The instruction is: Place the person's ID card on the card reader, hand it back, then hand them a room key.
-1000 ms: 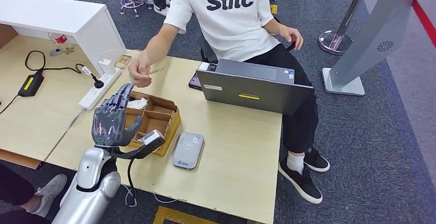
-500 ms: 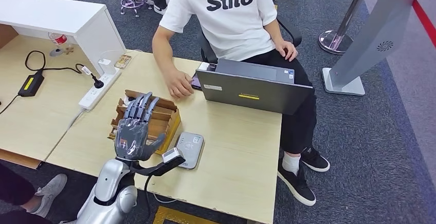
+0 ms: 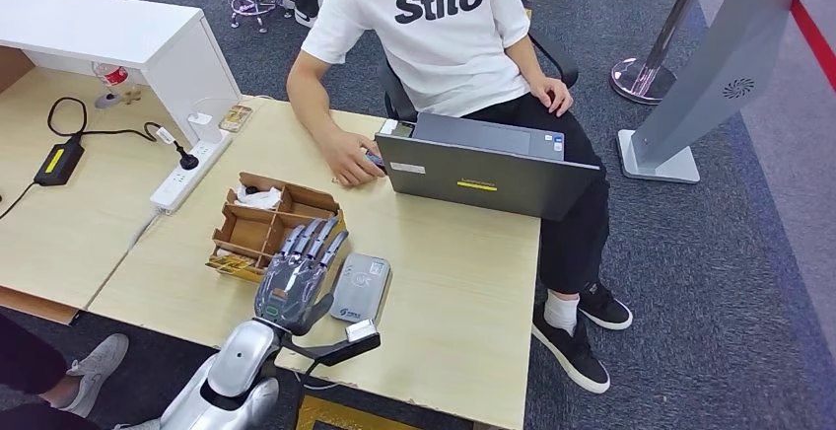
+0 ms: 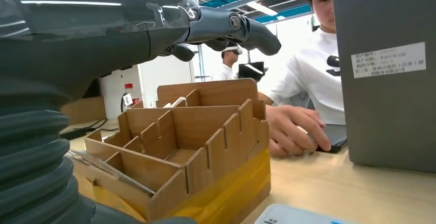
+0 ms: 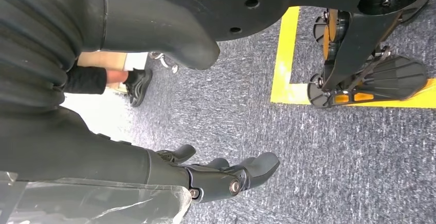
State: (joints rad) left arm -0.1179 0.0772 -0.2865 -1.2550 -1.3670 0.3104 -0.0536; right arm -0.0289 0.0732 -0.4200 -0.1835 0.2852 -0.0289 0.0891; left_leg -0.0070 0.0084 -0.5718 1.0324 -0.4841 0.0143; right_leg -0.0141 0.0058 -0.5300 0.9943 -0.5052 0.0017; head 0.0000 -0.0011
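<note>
A thin flat card (image 3: 233,265) is lying in the near corner compartment of the wooden box (image 3: 306,196), just to the outer side of the left hand (image 3: 299,272). In the left wrist view it is showing as a pale sliver leaning low against a divider. Whether it is a room key I cannot tell, and the ID card is not one I can make out anywhere. Such a card is likely handling as light, stiff and slick. Lying low between slotted walls, it is offering little but its upper edge, so a pinch on that edge, thumb against a finger, looks the surest hold. The left hand is hovering flat with its fingers stretched out and apart, holding nothing, its fingertips over the box's near wall. The card reader (image 3: 361,288) is sitting just beside it on the inner side, its top bare. Beyond the hand, the person's hand (image 3: 353,164) is resting on the table (image 3: 463,272) by the laptop (image 3: 488,169). The right hand (image 5: 216,175) is hanging over the carpet, fingers loosely extended and carrying nothing.
</note>
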